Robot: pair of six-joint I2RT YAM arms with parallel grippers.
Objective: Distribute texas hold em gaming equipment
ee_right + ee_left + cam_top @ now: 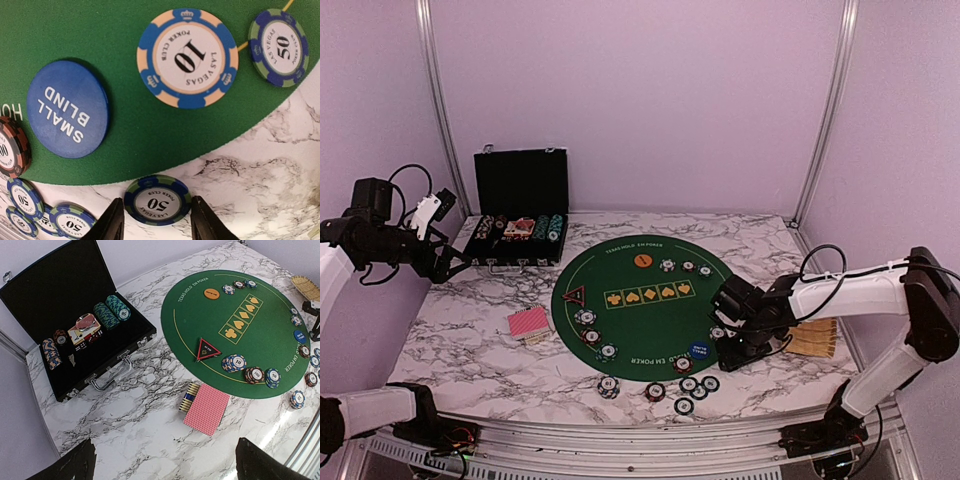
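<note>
Fingers (112, 222) of rt gripper (157, 225) are straddling a 50 chip (157, 199) at bottom centre of the wrist view. It's lying flat on marble table (260, 165) just off green mat (130, 135). Can't tell if they're pinching it yet. Risk: pads are likely riding over the thin rim and flicking it into neighbour 50s (22, 197) at lower left or SMALL BLIND button (67, 107) above. Lt gripper (167, 452) is hanging spread wide, empty.

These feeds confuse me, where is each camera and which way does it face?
Top external: above and behind, looking down on the green mat; both arms show.
Left wrist: raised at left, facing chip case and mat; fingertips show.
Right wrist: low over a 50 chip between its pincer fingers.
All share the blue small-blind button.
</note>
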